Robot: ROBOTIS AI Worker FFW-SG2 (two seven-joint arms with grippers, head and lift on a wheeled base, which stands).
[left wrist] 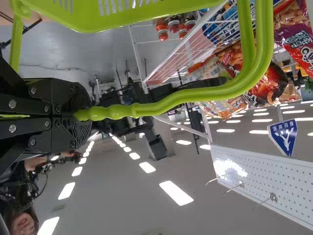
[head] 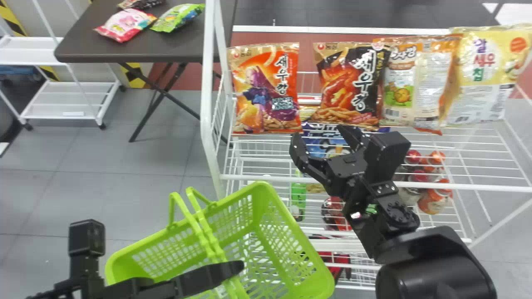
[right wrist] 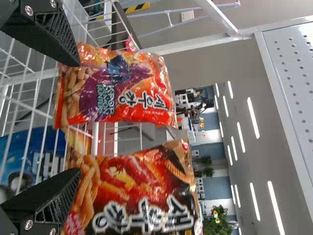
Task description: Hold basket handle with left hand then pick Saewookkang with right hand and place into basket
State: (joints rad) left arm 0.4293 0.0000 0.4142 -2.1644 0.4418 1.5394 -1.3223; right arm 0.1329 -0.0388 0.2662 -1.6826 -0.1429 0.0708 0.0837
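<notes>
From here I see the white wire rack [head: 206, 83] with a row upright on its top shelf, left to right: orange Saewookkang [head: 257, 91], black-and-red bag [head: 347, 91], beige bag [head: 401, 83], yellow-and-white bag [head: 482, 74]. Left of the rack, my dark folding table [head: 87, 45] carries a pink bag [head: 124, 24], green bag [head: 178, 17] and brown bag [head: 143, 3].

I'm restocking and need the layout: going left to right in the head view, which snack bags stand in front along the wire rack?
Orange Saewookkang bag, black-and-orange Saewookkang bag, tan-and-orange bag, yellow-and-white bag.
</notes>
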